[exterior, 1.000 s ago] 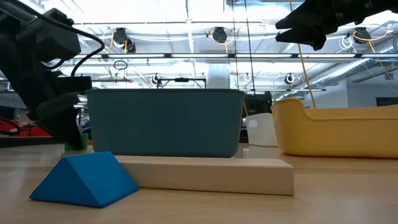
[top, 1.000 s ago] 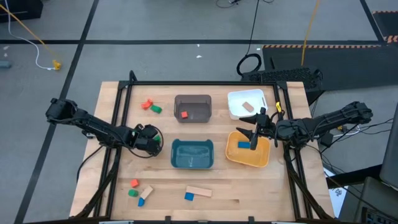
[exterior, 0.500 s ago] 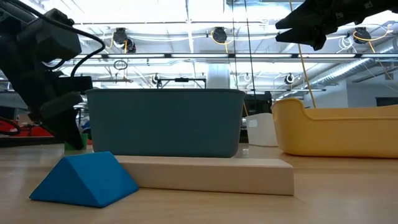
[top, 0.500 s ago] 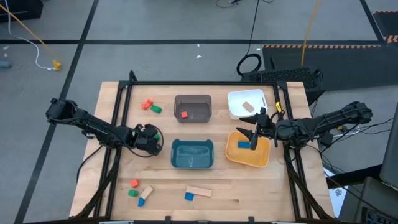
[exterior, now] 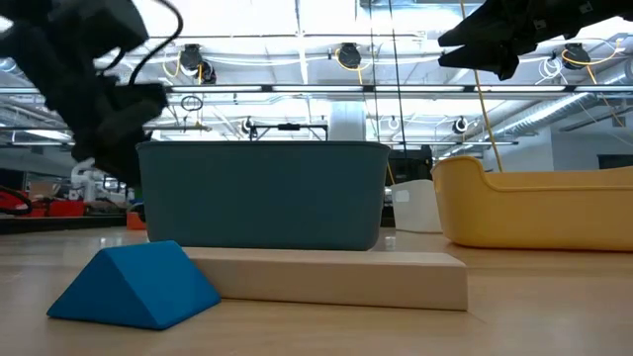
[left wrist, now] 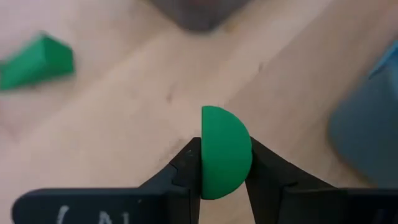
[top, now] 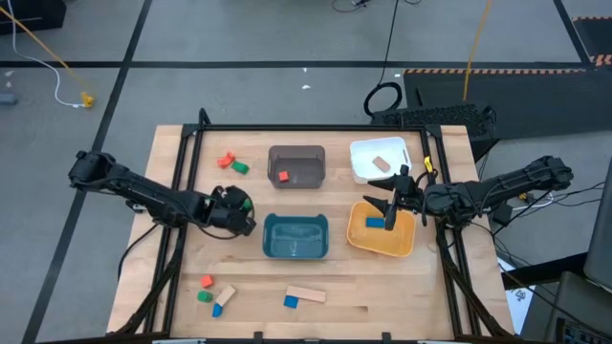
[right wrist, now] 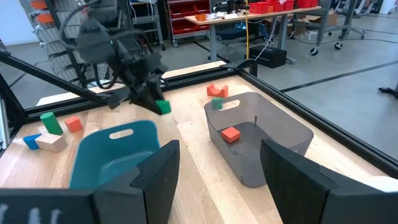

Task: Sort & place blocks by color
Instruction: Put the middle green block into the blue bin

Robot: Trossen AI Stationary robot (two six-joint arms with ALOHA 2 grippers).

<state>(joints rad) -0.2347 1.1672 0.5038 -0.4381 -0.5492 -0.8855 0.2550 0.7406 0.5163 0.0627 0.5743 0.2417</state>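
Note:
My left gripper (top: pixel 243 210) hangs over the table to the left of the grey tray (top: pixel 296 153) and the teal tray (top: pixel 295 250), shut on a green half-round block (left wrist: pixel 225 149). My right gripper (top: pixel 390 205) waits open above the yellow tray (top: pixel 402 239), where a blue block (top: pixel 375 224) lies. A red block (top: pixel 283 177) lies in the grey tray and a wooden block (top: pixel 382 163) in the white tray (top: pixel 363 151). Loose blocks lie on the table: a red one (top: pixel 226 160) and a green one (top: pixel 239 168) at the far left, several at the near left (top: pixel 212 294). My left gripper pinches the green half-round block between its two fingers: one finger (left wrist: pixel 184 169) on the flat side (left wrist: pixel 205 168), the other on the rounded side (left wrist: pixel 246 163). The fingers come from above, slanting down. The block (right wrist: pixel 163 107) hangs clear of the table.
A blue wedge (exterior: pixel 134 287) and a wooden bar (exterior: pixel 336 277) lie near the table's front edge, before the teal tray (exterior: pixel 262 193). A black frame (top: pixel 306 126) runs round the table. Bare wood shows between the trays and the near blocks.
My left gripper has risen from the table and gone a little toward the table's right edge, the teal tray's side. The green block that stood on the table under it is now lifted clear in its fingers. My right arm has kept still.

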